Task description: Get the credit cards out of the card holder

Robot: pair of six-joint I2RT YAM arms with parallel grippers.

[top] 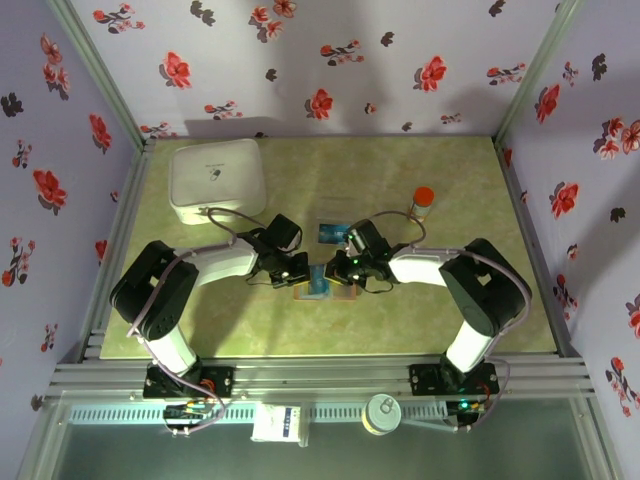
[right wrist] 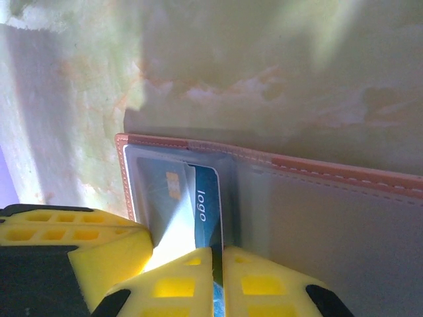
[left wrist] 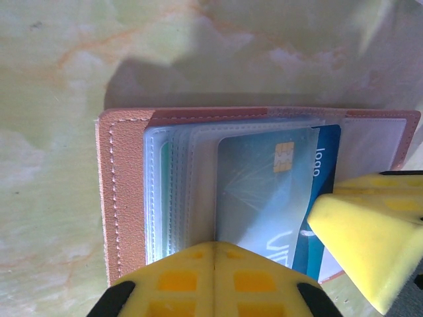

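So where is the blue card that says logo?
In the right wrist view the blue card sticks out of the open card holder in the middle of the table. The right gripper pinches its edge, the left gripper shut beside it.

A pale green marbled table (top: 450, 300) carries an open brown card holder (top: 322, 290) at its middle, a loose blue card (top: 332, 233) just beyond. A white square box (top: 218, 180) sits far left, a red-capped bottle (top: 422, 203) far right.
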